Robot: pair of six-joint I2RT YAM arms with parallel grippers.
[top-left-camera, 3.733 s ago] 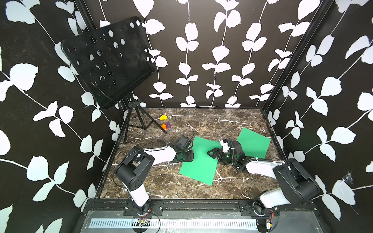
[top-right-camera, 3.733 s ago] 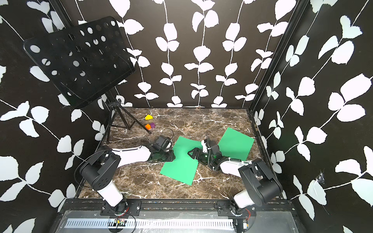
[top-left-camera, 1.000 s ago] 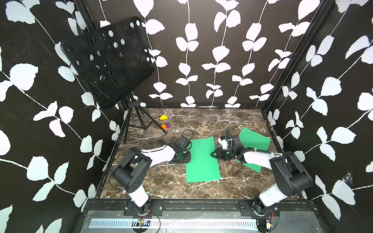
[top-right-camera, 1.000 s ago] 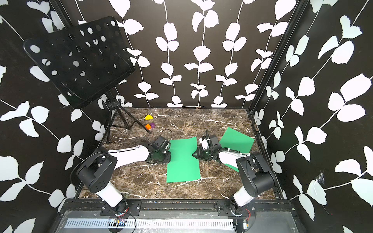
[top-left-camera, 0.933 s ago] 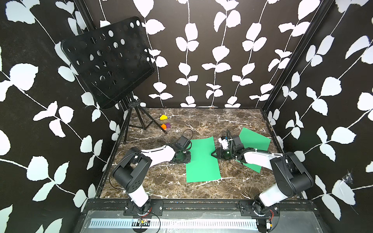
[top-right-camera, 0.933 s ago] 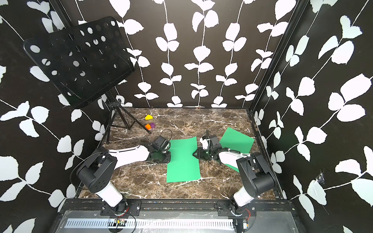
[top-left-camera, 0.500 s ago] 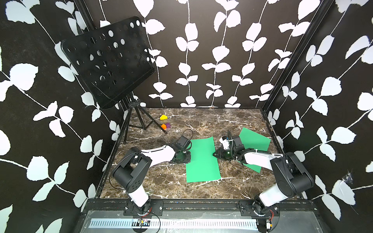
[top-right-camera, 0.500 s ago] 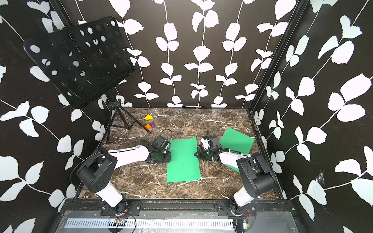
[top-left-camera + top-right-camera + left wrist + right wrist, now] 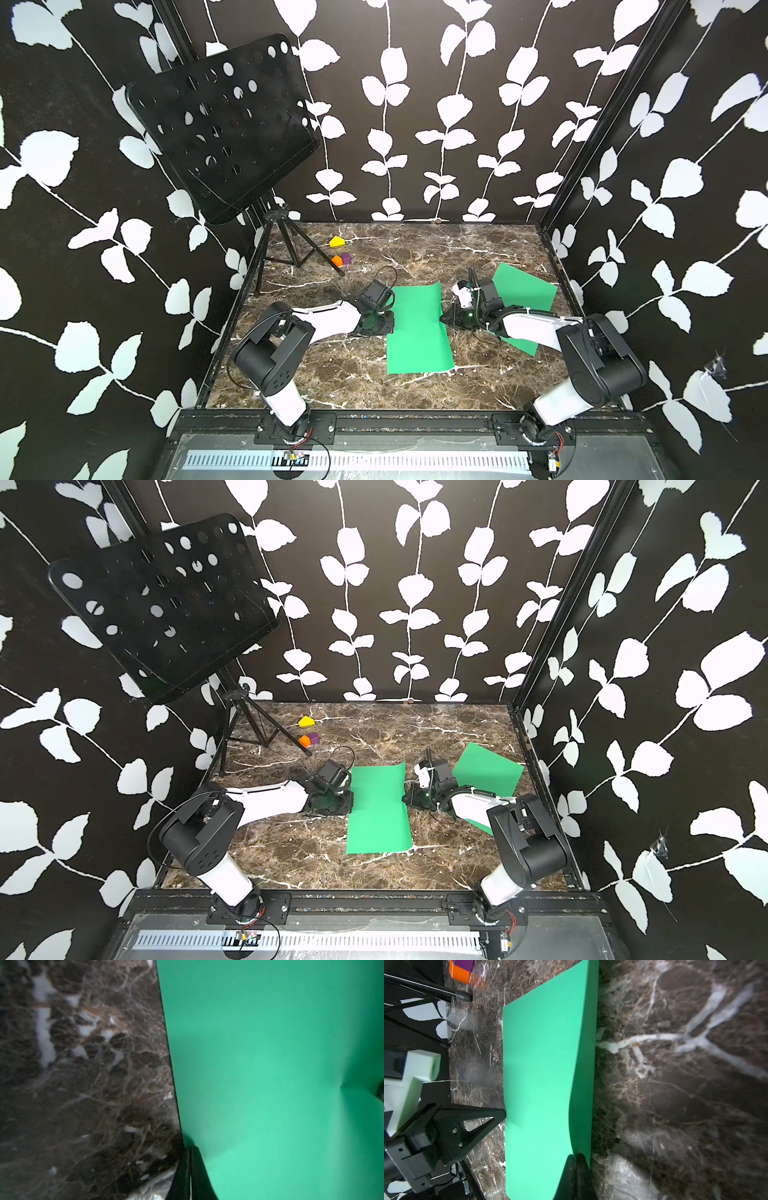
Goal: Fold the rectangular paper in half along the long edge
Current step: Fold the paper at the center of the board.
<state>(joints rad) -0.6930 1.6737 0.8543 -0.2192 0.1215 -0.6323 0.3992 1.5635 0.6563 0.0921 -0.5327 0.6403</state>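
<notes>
At the far left a black perforated music stand (image 9: 224, 129) rises on its tripod from the back corner of the marble bench (image 9: 374, 386). By its feet lie a yellow block (image 9: 336, 241), an orange block (image 9: 337, 261) and a purple block (image 9: 346, 258), with the last two touching.

The left arm (image 9: 328, 320) rises from the front rail, folds at its dark elbow, and lays its white forearm low over the bench, reaching inward to the left long edge of the green paper (image 9: 415, 332). The left jaws are pressed together there. In the left wrist view the paper's edge runs straight into the seam between the two black fingers (image 9: 197, 1176), so they pinch it.

The paper lies unfolded in the middle of the bench, between the two arms, with its long edges running front to back. Its far right corner curls up a little.

The right arm (image 9: 532, 328) mirrors the left, with its shoulder at the front rail, its elbow bent and its forearm low and angled inward. The right jaws are also pressed together, nipping the paper's right long edge. In the right wrist view that edge stands lifted off the bench beside the closed fingers (image 9: 569, 1176).

A second green sheet (image 9: 523, 291) lies flat at the far right, partly under this forearm and apart from the paper.
</notes>
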